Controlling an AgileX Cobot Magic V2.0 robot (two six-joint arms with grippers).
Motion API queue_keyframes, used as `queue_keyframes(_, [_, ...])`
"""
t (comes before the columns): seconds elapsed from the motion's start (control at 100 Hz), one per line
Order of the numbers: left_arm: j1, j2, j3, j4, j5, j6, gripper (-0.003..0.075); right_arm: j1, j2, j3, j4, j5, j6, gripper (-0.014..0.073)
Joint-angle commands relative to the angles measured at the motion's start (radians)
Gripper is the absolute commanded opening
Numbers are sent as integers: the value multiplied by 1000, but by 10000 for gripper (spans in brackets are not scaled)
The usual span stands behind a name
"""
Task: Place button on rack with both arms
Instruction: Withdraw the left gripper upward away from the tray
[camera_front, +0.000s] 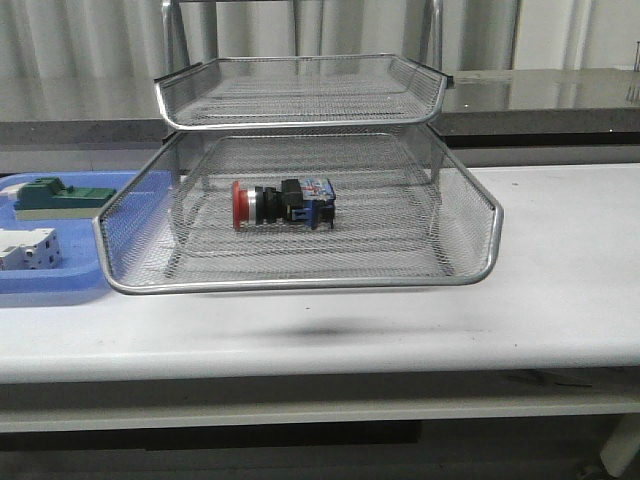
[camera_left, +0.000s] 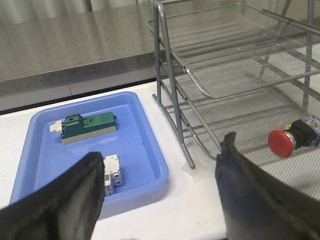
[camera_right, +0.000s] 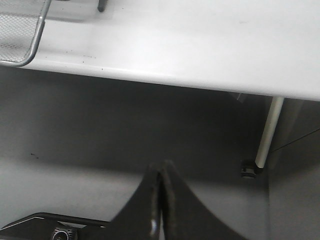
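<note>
The button (camera_front: 284, 204) lies on its side in the pulled-out lower tray of the silver wire rack (camera_front: 470, 272), red head to the left, blue block to the right. It also shows in the left wrist view (camera_left: 291, 140), seen through the mesh, inside the rack (camera_left: 172, 90). My left gripper (camera_left: 160, 167) is open and empty, above the table's front edge between the blue tray and the rack's foot. My right gripper (camera_right: 161, 172) is shut and empty, above and in front of the table edge. Neither arm shows in the front view.
A flat blue plastic tray (camera_front: 85, 285) at the left holds a green rectangular block (camera_front: 55, 196) and a white terminal block (camera_front: 25, 248); both show in the left wrist view (camera_left: 87, 126), (camera_left: 112, 176). A table leg (camera_right: 269, 131) stands near the right gripper.
</note>
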Motion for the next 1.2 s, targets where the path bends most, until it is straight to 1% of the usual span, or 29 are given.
queue_keyframes(0.0, [4,-58,19,-53,-114,-8,462,-2,4,-33,-13,-52,-2,-67])
queue_keyframes(0.1, [4,-129,76,-75,-157,-8,462,-2,4,-33,-13,-52,-2,-67])
queue_keyframes(0.23, [4,-174,124,-84,-197,-8,462,-2,4,-33,-13,-52,-2,-67])
queue_keyframes(0.51, [4,-177,167,-92,-338,-8,459,-2,4,-33,-13,-52,-2,-67])
queue_keyframes(0.68, [4,-177,167,-92,-358,-8,457,-2,4,-33,-13,-52,-2,-67])
queue_keyframes(0.73, [4,-177,167,-92,-358,-8,444,-2,4,-33,-13,-52,-2,-67])
queue_keyframes(0.76, [4,-177,167,-92,-358,-8,428,-2,4,-33,-13,-52,-2,-67])
queue_keyframes(0.83, [4,-177,167,-92,-358,-8,364,-2,4,-33,-13,-52,-2,-67])
queue_keyframes(0.95, [4,-177,167,-92,-358,-8,206,-2,4,-33,-13,-52,-2,-67])
queue_keyframes(0.97, [4,-177,167,-92,-358,-8,166,-2,4,-33,-13,-52,-2,-67])
queue_keyframes(1.12, [4,-177,167,-92,-358,-8,-22,-2,4,-33,-13,-52,-2,-67])
queue_keyframes(1.19, [4,-177,167,-92,-358,-8,-20,-2,4,-33,-13,-52,-2,-67])
